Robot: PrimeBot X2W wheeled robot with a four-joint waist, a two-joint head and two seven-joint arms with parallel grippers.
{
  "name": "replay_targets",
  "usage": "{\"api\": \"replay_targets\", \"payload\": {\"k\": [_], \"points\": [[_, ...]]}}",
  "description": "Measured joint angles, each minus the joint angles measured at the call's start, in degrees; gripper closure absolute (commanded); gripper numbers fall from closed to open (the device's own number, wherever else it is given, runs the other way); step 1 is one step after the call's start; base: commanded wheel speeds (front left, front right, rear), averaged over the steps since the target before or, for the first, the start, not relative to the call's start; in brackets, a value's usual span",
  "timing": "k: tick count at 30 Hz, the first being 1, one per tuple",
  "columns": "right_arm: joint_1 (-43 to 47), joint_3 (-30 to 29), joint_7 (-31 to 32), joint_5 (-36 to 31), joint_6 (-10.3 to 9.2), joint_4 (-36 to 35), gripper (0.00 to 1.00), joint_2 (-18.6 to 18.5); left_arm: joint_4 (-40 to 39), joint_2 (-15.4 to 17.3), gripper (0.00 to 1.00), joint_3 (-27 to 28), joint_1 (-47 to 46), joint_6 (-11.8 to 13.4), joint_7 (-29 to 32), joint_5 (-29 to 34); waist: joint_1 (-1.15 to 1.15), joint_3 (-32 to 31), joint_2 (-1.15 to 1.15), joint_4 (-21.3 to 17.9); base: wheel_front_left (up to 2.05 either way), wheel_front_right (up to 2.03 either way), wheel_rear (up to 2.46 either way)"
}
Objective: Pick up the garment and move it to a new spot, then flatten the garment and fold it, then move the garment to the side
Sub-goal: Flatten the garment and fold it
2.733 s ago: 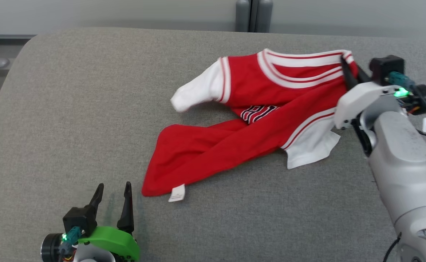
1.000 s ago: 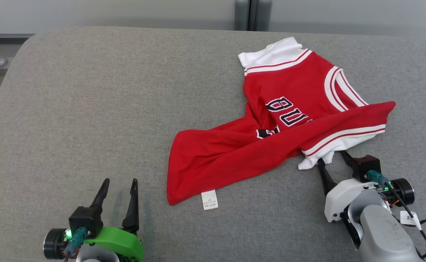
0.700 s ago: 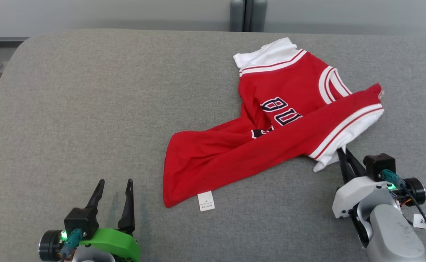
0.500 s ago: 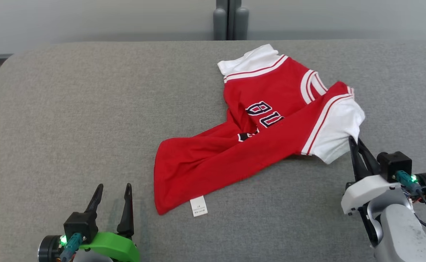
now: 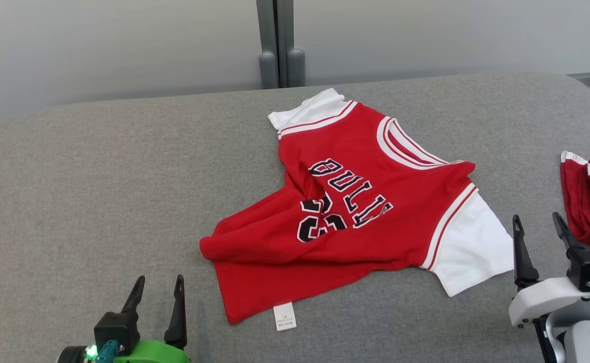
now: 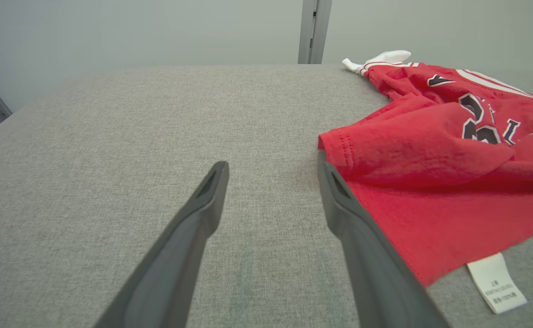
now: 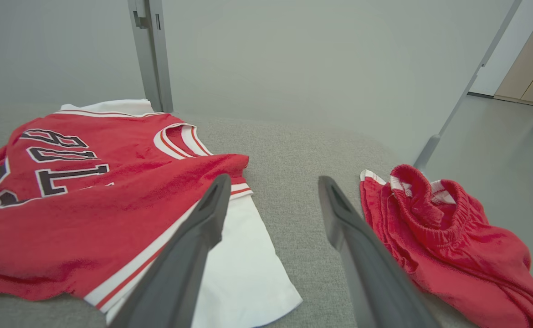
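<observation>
Head view has the garment [image 5: 355, 201] lying rumpled, so flattening seems the step. Both left gripper [image 5: 160, 278] and right gripper [image 5: 535, 218] gape empty; next, probably tug the folded-over hem corner [image 5: 224, 244] flat

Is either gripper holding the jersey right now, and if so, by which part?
Nothing is held. The left gripper and right gripper are both open and empty; the right one stands beside the white sleeve of the jersey.
</observation>
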Motion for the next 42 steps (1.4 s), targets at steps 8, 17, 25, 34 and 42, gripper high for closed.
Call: {"api": "replay_targets", "payload": {"k": [8,17,25,34,42], "points": [[-1.2,2.9,0.0,2.9,0.0,-1.9,0.0,0.0,0.0,0.0,0.0,-1.0,0.0,0.0,0.0,0.2,0.0,0.0,0.0,0.4,0.0,0.0,0.0],[-1.3,3.6,0.0,3.5,0.0,0.0,0.0,0.0,0.3,0.0,0.0,-6.0,0.4,0.0,0.0,-1.8,0.0,-0.5,0.0,0.4,0.0,0.0,0.0],[-0.7,3.7,0.0,2.7,0.0,1.8,0.0,0.0,3.7,-0.2,0.0,-14.7,0.9,0.0,0.0,-6.2,0.0,0.9,0.0,-0.7,0.0,0.0,0.0],[-1.5,2.9,0.0,1.7,0.0,2.5,0.0,0.0,10.0,0.8,0.0,-18.9,-2.0,0.0,0.0,-10.2,0.0,3.2,0.0,-2.4,0.0,0.0,0.0],[-3.7,1.3,0.0,-1.7,0.0,9.3,0.0,0.0,11.3,1.6,0.0,-20.3,-3.6,0.0,-0.1,-11.5,0.0,4.1,0.0,-2.8,0.0,0.0,0.0]]}}
